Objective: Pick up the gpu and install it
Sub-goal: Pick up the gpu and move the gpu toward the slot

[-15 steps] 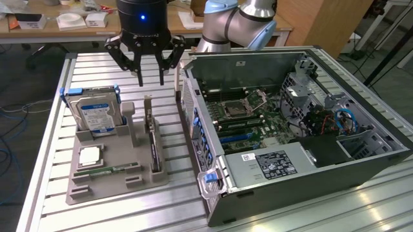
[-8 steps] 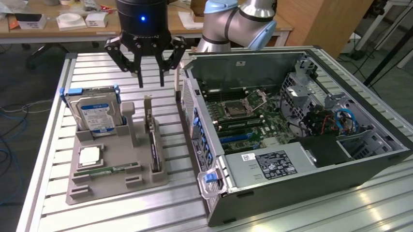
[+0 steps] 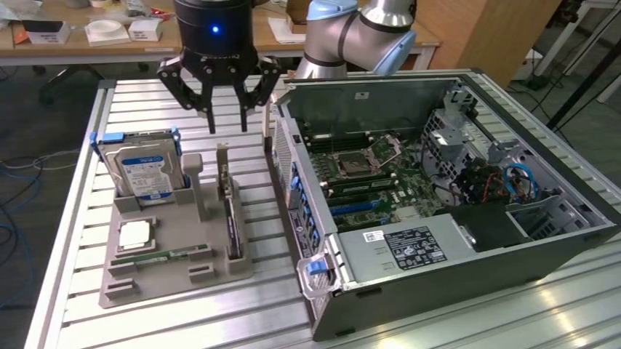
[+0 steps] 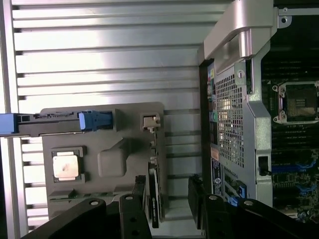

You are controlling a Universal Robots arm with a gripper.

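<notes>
Dark and thin, the gpu [image 3: 232,222] stands on edge in a slot of the grey holder tray [image 3: 155,280]. The tray rests on the slatted aluminium surface [image 3: 136,94] beside the open computer case [image 3: 437,298]. The gripper [image 3: 227,129] hovers above the card, fingers [image 3: 208,116] spread, holding nothing. Step in hand: approach for pickup. Judged requirement: fingers squarely straddling the card's top edge. The hard drive [image 3: 145,171] label is illegible.

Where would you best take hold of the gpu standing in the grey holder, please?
I'd grip the gpu along its exposed top edge, coming straight down and closing across its flat faces: it stands on edge in the slot of the grey holder, thin side up.
</notes>
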